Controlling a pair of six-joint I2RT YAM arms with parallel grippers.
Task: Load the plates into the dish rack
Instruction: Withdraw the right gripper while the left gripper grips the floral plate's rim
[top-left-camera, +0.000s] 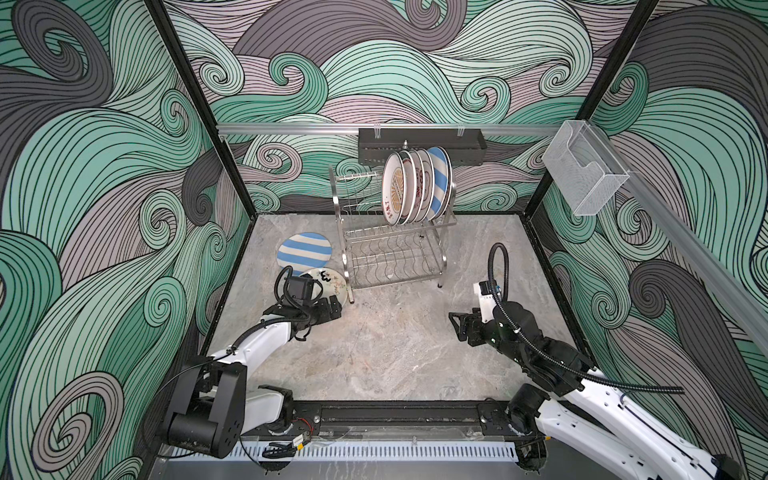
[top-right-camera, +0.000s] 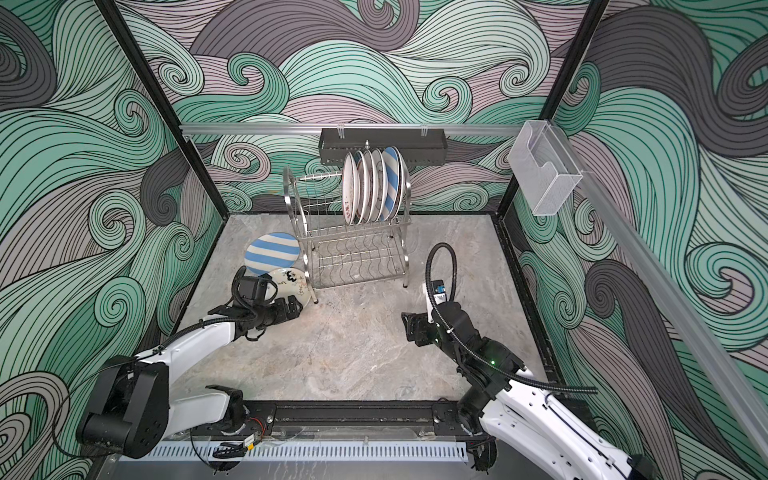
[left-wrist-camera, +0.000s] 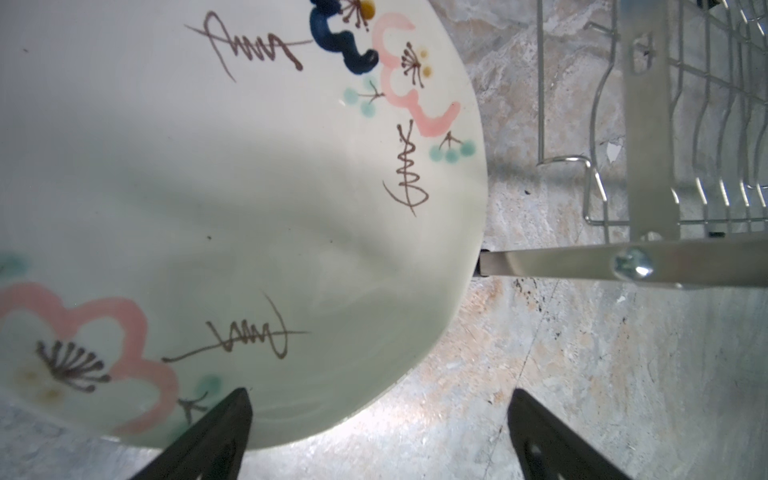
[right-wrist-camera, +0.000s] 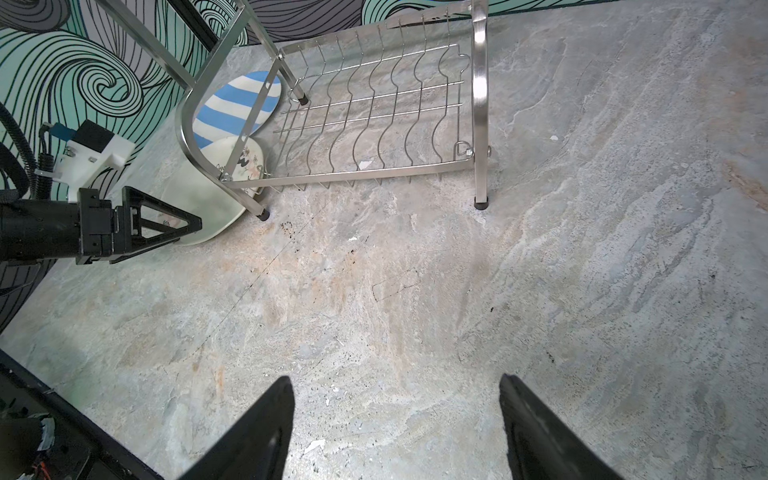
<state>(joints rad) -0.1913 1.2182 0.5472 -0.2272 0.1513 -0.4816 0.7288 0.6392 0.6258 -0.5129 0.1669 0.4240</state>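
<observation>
Getting close: most plates (top-left-camera: 415, 187) racked, two left for you.
Left gripper (top-left-camera: 335, 306) gapes over flowered plate (top-left-camera: 332, 284); right gripper (top-left-camera: 457, 326) gapes empty.

White arms (top-left-camera: 266, 340), black triangular fingers (right-wrist-camera: 257, 432), corrugated black cables (top-left-camera: 490, 262).
</observation>
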